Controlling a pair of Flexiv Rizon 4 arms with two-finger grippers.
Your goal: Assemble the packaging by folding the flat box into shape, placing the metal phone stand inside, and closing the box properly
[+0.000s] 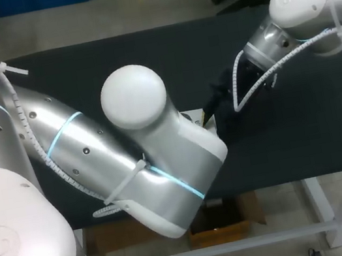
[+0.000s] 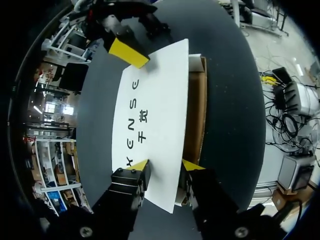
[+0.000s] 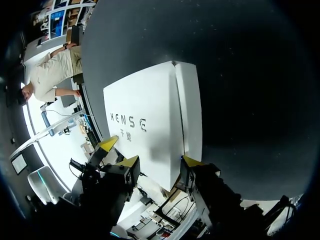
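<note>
Overhead, the centre of the frame is filled by the bulky white and silver left arm [image 1: 129, 155], by which most of the workpiece is hidden. Only a small corner of the flat white cardboard box [image 1: 191, 117] is seen, just right of centre on the black table [image 1: 303, 124]; its long axis cannot be judged here. The right arm [image 1: 298, 3] is seen entering from the upper right, with the dark right gripper [image 1: 213, 108] held just beside that corner.

From the left wrist, the white cardboard box [image 2: 150, 110] is seen lying flat, printed panel up. Its long axis runs straight away from the left gripper [image 2: 165, 166], and the lettering follows that axis. The fingers are partly open and the near end is straddled rather than clamped. One yellow tip is set over the white panel, the other at the brown cardboard strip [image 2: 195, 110] exposed along one long side. What lies inside the brown part cannot be made out. At the far end, one yellow fingertip [image 2: 127, 51] of the right gripper is laid against the panel's corner.

From the right wrist, the box [image 3: 150, 100] is seen ahead of the right gripper [image 3: 160, 162], its lettering crosswise to the fingers. A narrow white side panel [image 3: 190, 110] is folded along one edge. The fingers are held partly open, with the near edge between them. A yellow fingertip [image 3: 107, 144] of the left gripper is seen just beside them.
</note>
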